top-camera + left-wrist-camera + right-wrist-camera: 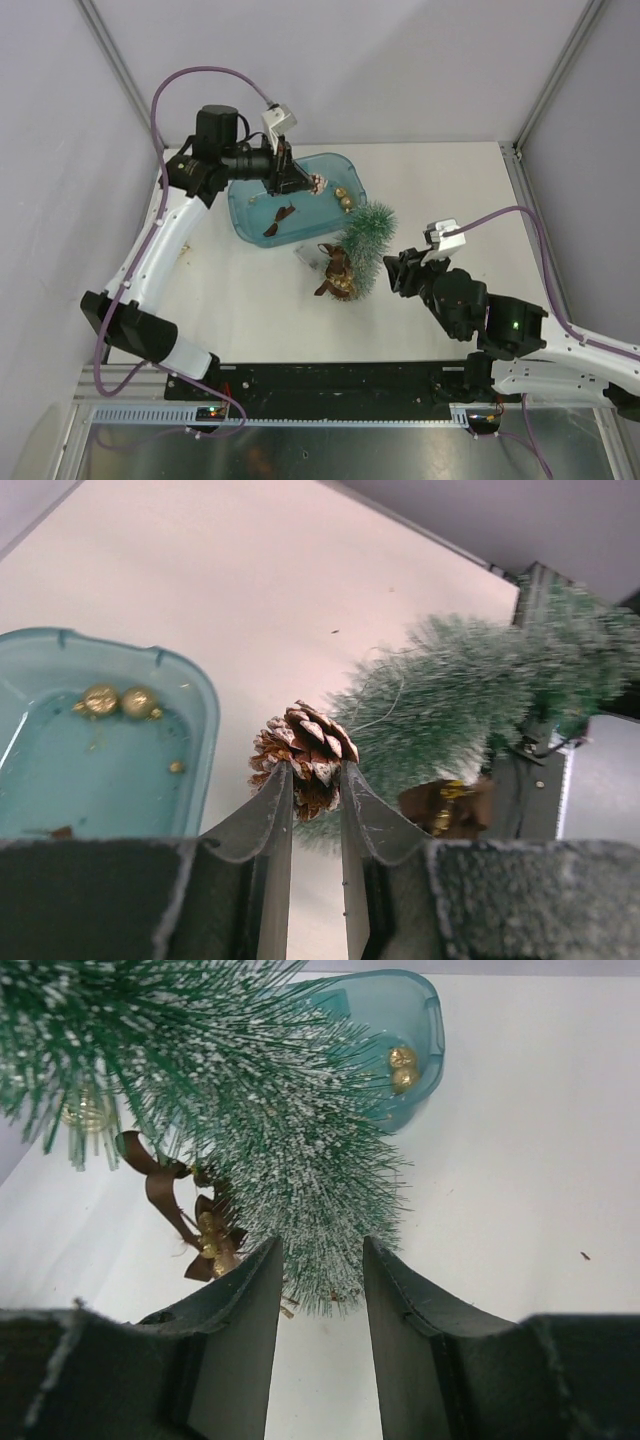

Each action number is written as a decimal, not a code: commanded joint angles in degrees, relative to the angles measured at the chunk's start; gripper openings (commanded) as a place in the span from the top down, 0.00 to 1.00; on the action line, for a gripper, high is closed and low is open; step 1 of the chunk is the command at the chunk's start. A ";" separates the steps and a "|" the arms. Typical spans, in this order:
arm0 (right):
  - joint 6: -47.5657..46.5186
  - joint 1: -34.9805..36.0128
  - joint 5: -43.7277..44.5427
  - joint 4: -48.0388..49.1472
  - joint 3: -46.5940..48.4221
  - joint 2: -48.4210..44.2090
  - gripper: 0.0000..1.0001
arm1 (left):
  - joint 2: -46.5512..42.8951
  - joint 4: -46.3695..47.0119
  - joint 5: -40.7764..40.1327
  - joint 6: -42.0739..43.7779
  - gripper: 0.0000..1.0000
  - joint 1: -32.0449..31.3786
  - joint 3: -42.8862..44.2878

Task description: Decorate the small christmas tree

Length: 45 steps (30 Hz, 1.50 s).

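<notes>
Between the narrow tips of the left tool (315, 780) sits a frosted pine cone (303, 752), clenched by its lower scales at the centre of the left wrist view. The hold looks slim, so I judge any move should be slow and free of twist. Just right of the cone in that view is the small christmas tree (450, 705), a bristly green cone. In the overhead frame it stands mid-picture, near the lower right rim of the blue tub (205, 715); how far it leans is hard to judge.

To do this step well, the cone should probably go to a bare patch of needles, away from the brown bows (205, 1230) clustered at the tree's lower left side. It should be pressed in deep enough for the bristles to catch its scales, and let go only once it sits unsupported. Two gold balls (118, 701) lie in the tub.

The right tool (322, 1245) stands half apart just right of the tree, clear of it. It does not pinch the needles yet, though a steadied tree would help the placement.

The left arm (160, 250) rises from the lower left of the overhead frame, bends at the upper left and reaches rightward over the tub, its tool pointing toward the tree. The right arm (520, 335) enters from the lower right and angles up-left, its wrist beside the tree.
</notes>
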 commanded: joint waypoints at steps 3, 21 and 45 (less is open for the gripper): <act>0.67 -2.06 -0.33 0.43 3.01 0.19 0.57 | -5.76 0.22 5.57 -2.74 0.85 -4.09 -1.01; -1.08 -6.78 -6.70 4.19 3.01 2.69 0.58 | -6.05 0.21 3.85 -0.66 0.86 -9.74 -7.61; -1.12 -7.38 -7.99 5.12 3.03 3.14 0.59 | -6.28 0.23 -0.30 -0.85 0.86 -13.71 -9.21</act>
